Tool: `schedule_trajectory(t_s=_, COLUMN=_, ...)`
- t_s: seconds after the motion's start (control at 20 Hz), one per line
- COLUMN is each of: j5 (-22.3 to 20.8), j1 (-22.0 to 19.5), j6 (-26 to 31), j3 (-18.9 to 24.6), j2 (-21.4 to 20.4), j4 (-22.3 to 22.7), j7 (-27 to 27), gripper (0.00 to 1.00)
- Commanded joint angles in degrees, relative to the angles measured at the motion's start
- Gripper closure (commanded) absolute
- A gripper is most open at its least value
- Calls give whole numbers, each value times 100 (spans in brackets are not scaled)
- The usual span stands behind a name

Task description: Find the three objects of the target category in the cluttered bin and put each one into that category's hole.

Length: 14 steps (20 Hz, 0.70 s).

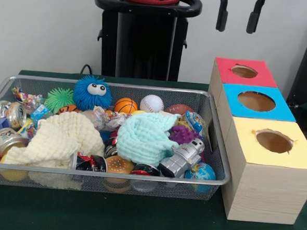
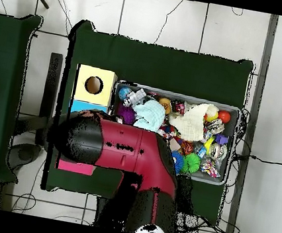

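Note:
A wire mesh bin [image 1: 221, 150] holds mixed clutter. In it lie a basketball [image 1: 125, 105], a baseball [image 1: 152, 103], a brown football [image 1: 179, 109], a globe ball [image 1: 200, 171], a blue fuzzy ball with eyes [image 1: 92, 92], a silver toy robot [image 1: 185, 156] and cans [image 1: 10, 114]. A cream cloth [image 1: 58, 140] and a mint cloth [image 1: 144, 138] cover part of the pile. To the right stand three boxes, each with a hole: red [image 1: 244, 71], blue [image 1: 256, 101], yellow [image 1: 274, 141]. My gripper [image 1: 238, 16] hangs open and empty high above the red box.
In the overhead view the red arm [image 2: 124, 149] hides most of the blue box and the red box; the yellow box [image 2: 94, 85] and the bin [image 2: 178, 95] show. A green spiky ball [image 1: 59, 98] and a purple one [image 1: 183, 134] lie among the clutter.

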Motion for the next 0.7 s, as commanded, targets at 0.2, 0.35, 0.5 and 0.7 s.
schedule_trajectory(t_s=0.2, j5=-34, j1=-406, j6=111, j3=388, j2=90, j4=209, j7=110, gripper=0)
schedule_trajectory(t_s=0.35, j5=-58, j1=-484, j6=46, j3=377, j2=10, j4=303, j7=62, gripper=0)
schedule_trajectory(t_s=0.5, j5=-70, j1=-597, j6=-225, j3=391, j2=-89, j4=593, j7=-12, gripper=0)
schedule_trajectory(t_s=0.7, j5=-90, j1=-699, j6=-387, j3=457, j2=-92, j4=724, j7=-56, gripper=0)
